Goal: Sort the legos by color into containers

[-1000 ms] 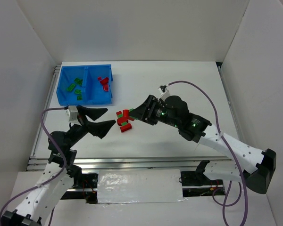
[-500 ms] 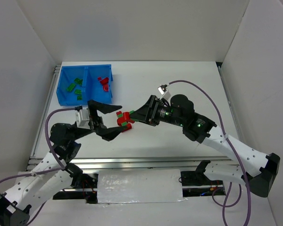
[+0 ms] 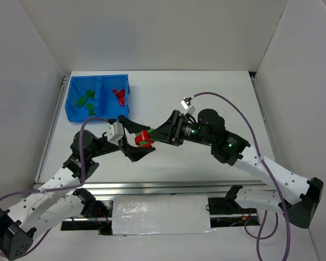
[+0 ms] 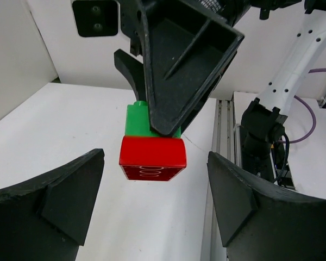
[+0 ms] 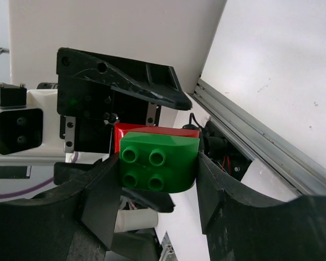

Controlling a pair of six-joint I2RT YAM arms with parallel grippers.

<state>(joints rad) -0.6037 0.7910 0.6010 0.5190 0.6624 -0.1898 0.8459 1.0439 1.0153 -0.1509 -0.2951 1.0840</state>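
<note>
Top external view: tabletop (image 3: 206, 92) carries blue bin (image 3: 79, 115) far left, greens in left compartment, reds in right. Mid-air, right fingers (image 5: 233, 217) clamp green brick (image 5: 157, 163) with red brick (image 4: 153, 157) stuck on it. Wide-open left fingers (image 4: 60, 201) flank the red without touching, likely to pull the pair apart.

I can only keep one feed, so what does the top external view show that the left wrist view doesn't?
Top only: the shallow blue plastic bin, green pieces in its left compartment, red ones in its right. Left wrist only: clear gaps between the left gripper's open fingers and the small red plastic brick. Both: the right gripper gripping a green plastic brick joined to that red one.
</note>
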